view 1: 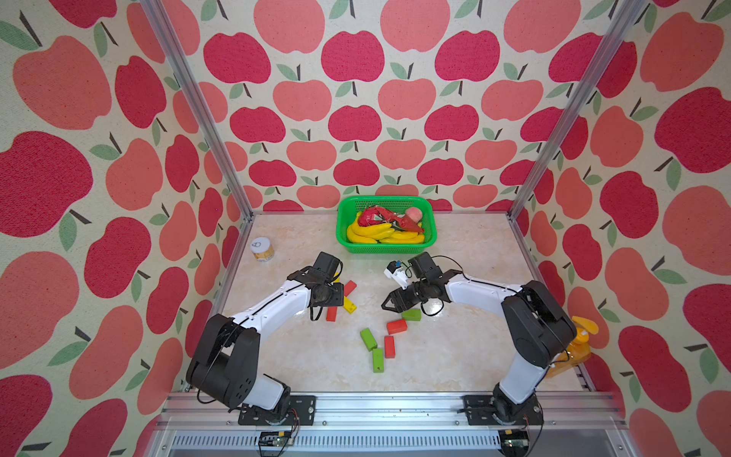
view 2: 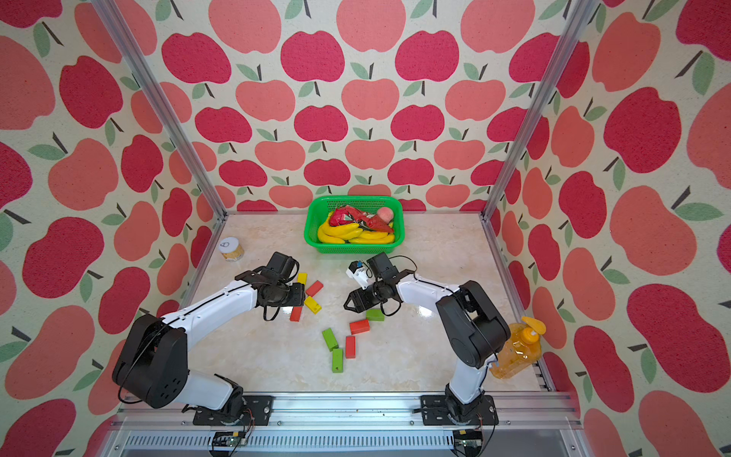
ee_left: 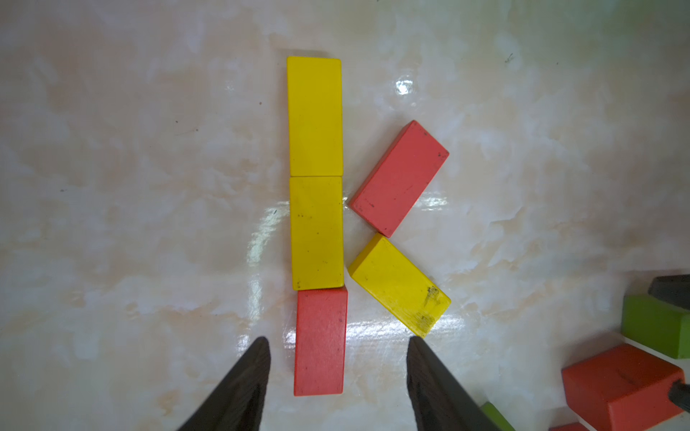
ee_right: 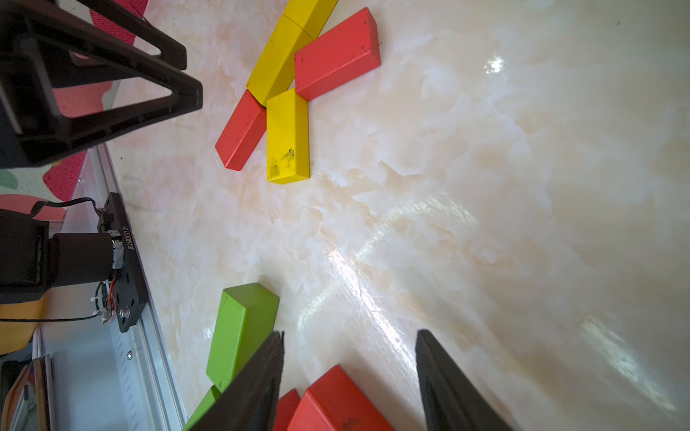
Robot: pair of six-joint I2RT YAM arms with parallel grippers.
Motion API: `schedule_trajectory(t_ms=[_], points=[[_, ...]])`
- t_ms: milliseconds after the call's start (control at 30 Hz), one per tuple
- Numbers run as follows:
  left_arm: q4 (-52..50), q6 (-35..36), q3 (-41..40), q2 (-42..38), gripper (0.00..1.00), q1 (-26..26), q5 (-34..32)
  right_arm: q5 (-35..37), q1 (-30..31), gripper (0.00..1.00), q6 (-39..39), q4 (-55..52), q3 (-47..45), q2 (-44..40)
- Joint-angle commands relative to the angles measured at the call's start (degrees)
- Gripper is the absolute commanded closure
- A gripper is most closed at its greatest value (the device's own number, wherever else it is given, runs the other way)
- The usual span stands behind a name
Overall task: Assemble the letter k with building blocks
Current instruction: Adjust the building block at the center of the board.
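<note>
Backing the left jaws away cleanly looks like the step in hand, since the letter already reads as a k on the left part of the tabletop (view 1: 455, 356). In the left wrist view its stem runs end to end: upper yellow block (ee_left: 314, 115), middle yellow block (ee_left: 316, 231), then red stem block (ee_left: 320, 341), set a touch off line with the yellow above it. The left jaws hover open a little way above the stem, gripping nothing. Just beside the stem, red diagonal block (ee_left: 399, 177) slants one way and yellow diagonal block (ee_left: 399, 283) the other, their near corners all but meeting. The yellow one's far corner lies well below the jaw tips. A good retreat would still go straight up, jaws wide and untwisted, with no sideways drift until well clear. Any low sweep could knock that diagonal or skew the stem. Further right, five spare blocks (view 1: 396, 327), green and red, lie loose and well apart from the letter. Above them the right jaws hover part open and empty, and are best held away from the letter.
</note>
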Motion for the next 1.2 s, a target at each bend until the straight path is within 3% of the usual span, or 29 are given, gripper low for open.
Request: schedule_trajectory(t_ms=[0, 400, 900, 1167], points=[[0.1, 0.4, -1.7, 1.6, 0.37, -0.3, 1.1, -1.2, 0.4, 0.40, 0.5, -0.5, 0.5, -0.1], [1.8, 0.0, -3.0, 5.2, 0.37, -0.9, 0.5, -1.3, 0.4, 0.40, 0.3, -1.3, 1.1, 0.7], [2.5, -0.5, -1.8, 9.4, 0.51, -0.9, -1.8, -1.5, 0.4, 0.40, 0.0, -1.8, 1.7, 2.2], [1.6, -0.8, -1.1, 10.1, 0.54, -0.6, -3.5, -1.7, 0.3, 0.40, 0.1, -2.1, 1.9, 2.7]])
